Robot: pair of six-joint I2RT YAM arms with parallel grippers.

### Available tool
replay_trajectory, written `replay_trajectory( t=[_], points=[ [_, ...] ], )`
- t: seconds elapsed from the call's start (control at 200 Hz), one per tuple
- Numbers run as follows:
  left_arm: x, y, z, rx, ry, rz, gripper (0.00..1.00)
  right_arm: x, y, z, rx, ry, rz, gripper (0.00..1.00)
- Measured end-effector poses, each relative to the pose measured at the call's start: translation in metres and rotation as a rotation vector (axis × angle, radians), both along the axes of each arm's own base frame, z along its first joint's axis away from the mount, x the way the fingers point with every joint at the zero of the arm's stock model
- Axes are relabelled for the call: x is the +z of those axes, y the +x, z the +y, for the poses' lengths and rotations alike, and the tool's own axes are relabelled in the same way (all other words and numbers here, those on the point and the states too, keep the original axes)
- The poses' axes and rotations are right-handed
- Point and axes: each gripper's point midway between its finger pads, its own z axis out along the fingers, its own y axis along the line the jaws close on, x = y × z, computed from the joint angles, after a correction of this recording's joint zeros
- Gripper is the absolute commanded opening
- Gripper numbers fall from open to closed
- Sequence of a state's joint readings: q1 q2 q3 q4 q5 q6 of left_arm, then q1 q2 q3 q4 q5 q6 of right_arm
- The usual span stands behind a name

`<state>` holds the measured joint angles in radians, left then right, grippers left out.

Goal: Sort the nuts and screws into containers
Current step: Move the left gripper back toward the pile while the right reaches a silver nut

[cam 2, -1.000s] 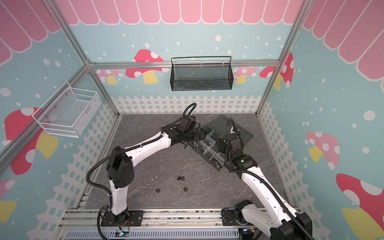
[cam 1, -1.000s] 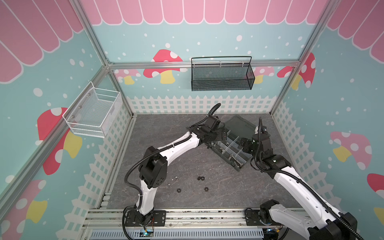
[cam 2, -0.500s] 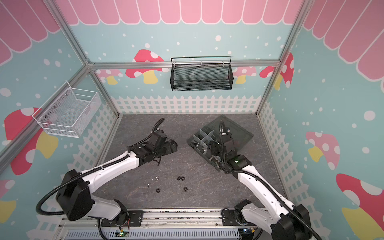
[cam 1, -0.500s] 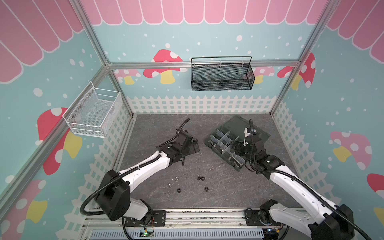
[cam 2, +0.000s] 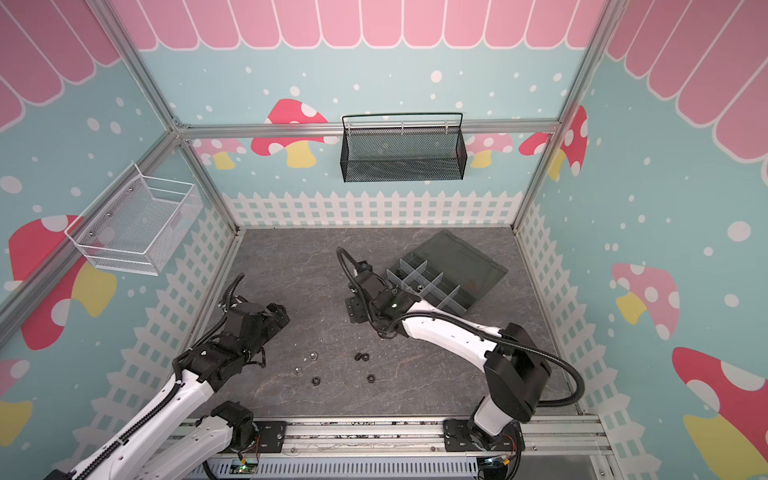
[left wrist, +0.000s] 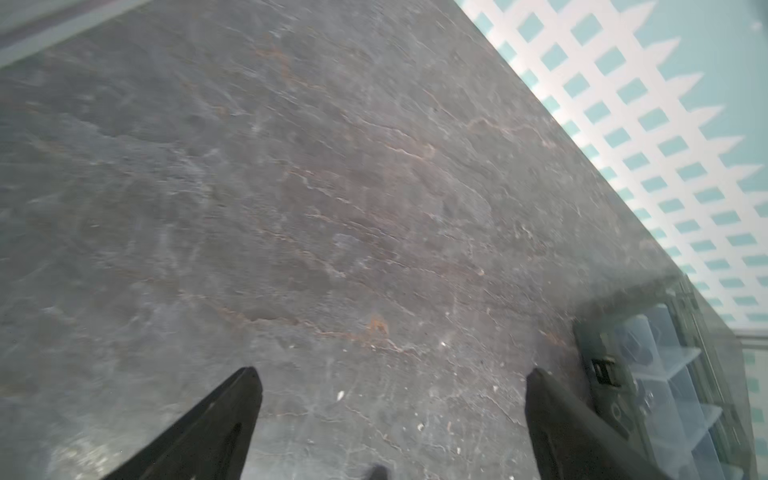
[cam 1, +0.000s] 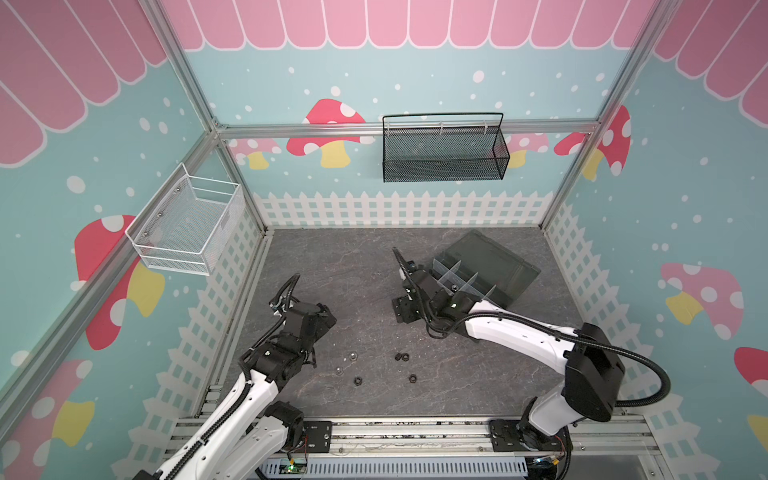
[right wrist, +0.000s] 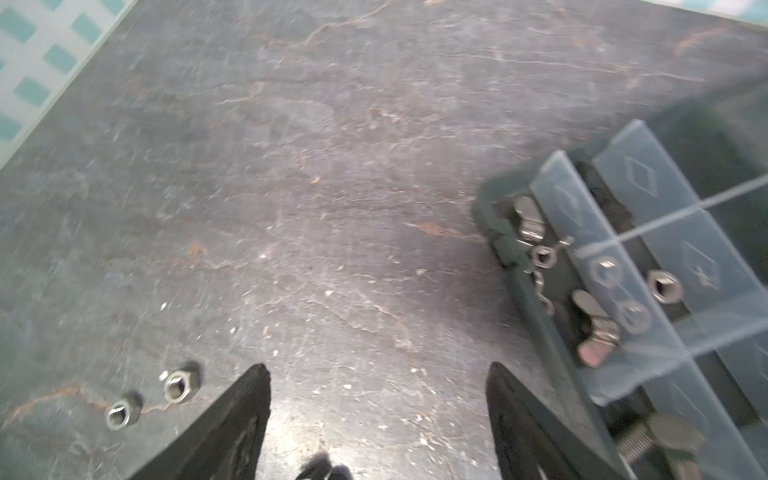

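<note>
Several nuts lie loose on the slate floor in both top views: two silver ones (cam 1: pixel 353 355) (cam 2: pixel 297 370) and four black ones (cam 1: pixel 402 356) (cam 2: pixel 370 377). The containers are the compartments of a dark organizer box (cam 1: pixel 486 272) (cam 2: pixel 451 270) with its lid open. In the right wrist view its near compartments (right wrist: pixel 515 266) hold wing nuts (right wrist: pixel 598 332), silver nuts (right wrist: pixel 665 284) and a screw (right wrist: pixel 652 440). My right gripper (cam 1: pixel 402 309) (right wrist: pixel 378 370) stands open over bare floor just left of the box, two silver nuts (right wrist: pixel 178 384) off to one side. My left gripper (cam 1: pixel 326 322) (left wrist: pixel 392 374) is open and empty.
A black mesh basket (cam 1: pixel 444 151) hangs on the back wall and a white wire basket (cam 1: pixel 189 226) on the left wall. Fence-printed walls close in the floor. The box's corner (left wrist: pixel 665 374) shows at the edge of the left wrist view.
My left arm has pulled back from the box to the near left. My right gripper has moved off the box, lower but still well above the floor on its left, its jaws slightly narrower.
</note>
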<state>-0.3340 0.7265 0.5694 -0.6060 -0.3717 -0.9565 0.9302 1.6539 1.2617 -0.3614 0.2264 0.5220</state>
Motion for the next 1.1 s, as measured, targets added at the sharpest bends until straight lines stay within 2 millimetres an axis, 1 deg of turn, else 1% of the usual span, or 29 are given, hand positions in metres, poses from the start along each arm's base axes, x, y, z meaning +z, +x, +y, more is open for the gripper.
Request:
replay_trajectory(
  t=[0.11, 0.215, 0.315, 0.415, 0.51, 0.68, 0.785, 0.971, 1.096],
  points=[
    [-0.001, -0.012, 0.019, 0.066, 0.002, -0.005, 1.00, -0.014, -0.016, 0.040, 0.123, -0.038, 0.029, 0.77],
    [0.000, -0.019, 0.030, 0.110, 0.006, -0.006, 1.00, -0.028, -0.032, 0.070, 0.226, -0.070, 0.054, 0.74],
    [-0.002, -0.023, 0.037, 0.135, 0.012, 0.009, 1.00, -0.041, -0.045, 0.093, 0.308, -0.100, 0.077, 0.70],
    [-0.007, -0.026, 0.039, 0.145, 0.016, 0.023, 1.00, -0.057, -0.055, 0.110, 0.367, -0.139, 0.099, 0.68],
    [-0.009, -0.027, 0.040, 0.148, 0.016, 0.031, 1.00, -0.074, -0.064, 0.118, 0.408, -0.185, 0.122, 0.68],
    [-0.011, -0.028, 0.041, 0.155, 0.014, 0.036, 1.00, -0.096, -0.077, 0.121, 0.453, -0.259, 0.152, 0.65],
    [-0.013, -0.029, 0.042, 0.158, 0.014, 0.040, 1.00, -0.104, -0.081, 0.125, 0.471, -0.284, 0.156, 0.64],
    [-0.018, -0.031, 0.043, 0.164, 0.014, 0.054, 1.00, -0.112, -0.082, 0.132, 0.489, -0.310, 0.153, 0.59],
    [-0.018, -0.031, 0.043, 0.164, 0.012, 0.054, 1.00, -0.119, -0.085, 0.133, 0.501, -0.327, 0.160, 0.56]
  ],
)
